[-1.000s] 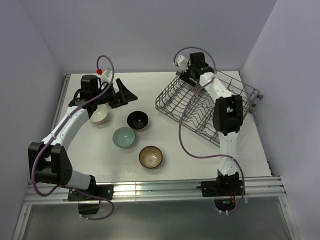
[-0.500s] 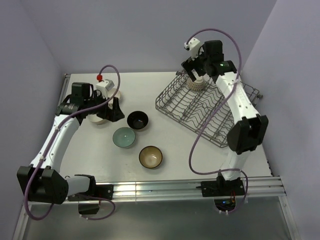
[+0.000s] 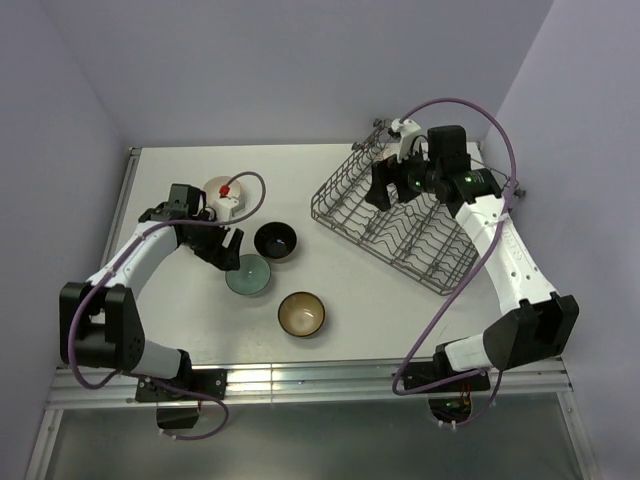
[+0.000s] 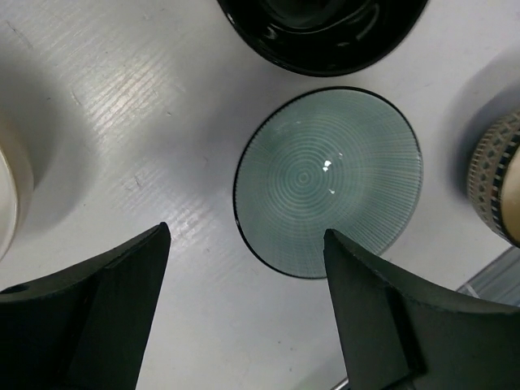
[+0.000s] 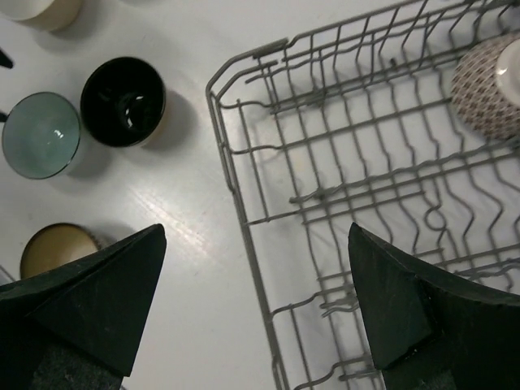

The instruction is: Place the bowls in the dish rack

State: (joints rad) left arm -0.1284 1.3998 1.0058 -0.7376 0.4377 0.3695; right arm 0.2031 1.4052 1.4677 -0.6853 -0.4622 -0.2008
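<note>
My left gripper (image 3: 220,252) (image 4: 245,236) hangs open over the table, its tips at the near rim of the pale teal bowl (image 3: 247,275) (image 4: 329,183). Nothing sits between its fingers. The black bowl (image 3: 275,240) (image 4: 321,32) lies just beyond, the brown bowl (image 3: 301,314) (image 5: 53,248) nearer the front. The cream bowl (image 3: 213,184) peeks out behind the left wrist. My right gripper (image 3: 398,195) (image 5: 253,231) is open and empty above the left edge of the dish rack (image 3: 440,250) (image 5: 249,224). A red-white lattice bowl (image 5: 487,85) rests in the rack's far end.
The rack stands at an angle on the right half of the white table (image 3: 350,290). Purple cables loop over both arms. Lilac walls close in the back and sides. A metal rail (image 3: 300,375) runs along the front edge.
The left gripper left the cream bowl and moved nearer, to the teal bowl. The right gripper drew back from the rack's far corner, leaving the lattice bowl in the rack.
</note>
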